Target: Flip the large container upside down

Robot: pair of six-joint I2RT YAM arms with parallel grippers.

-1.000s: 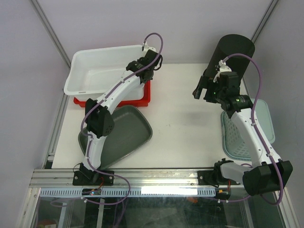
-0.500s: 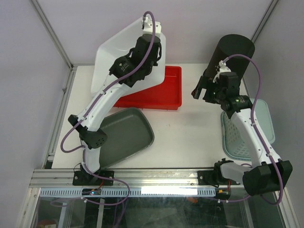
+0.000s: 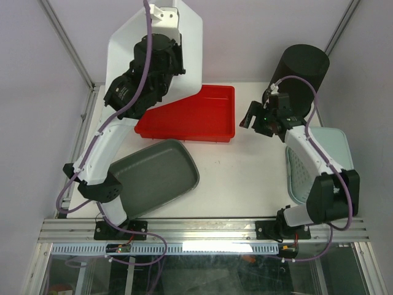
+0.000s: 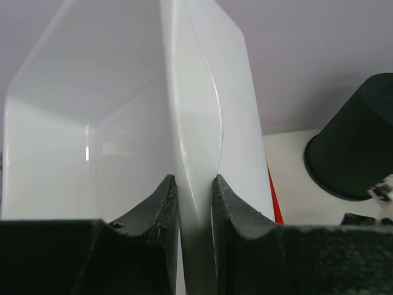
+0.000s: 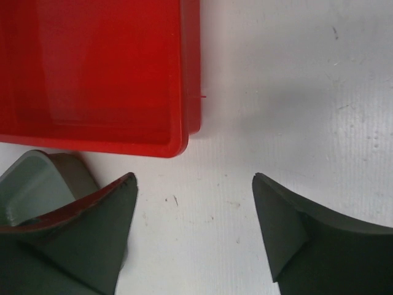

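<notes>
Container (image 3: pixel 190 55) tipped higher, wrist view shows left jaws clamping wall, right jaws apart

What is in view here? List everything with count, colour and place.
tub: 1, white, tipped on its side, far left
red tray: 1, red, on the table, far centre-left
grey tray: 1, dark grey, near left
bucket: 1, black, far right
basket: 1, pale green, right edge
table: 1, white, under it all
left gripper: 1, black, shut on the tub's wall
right gripper: 1, black, open over bare table beside the red tray
</notes>
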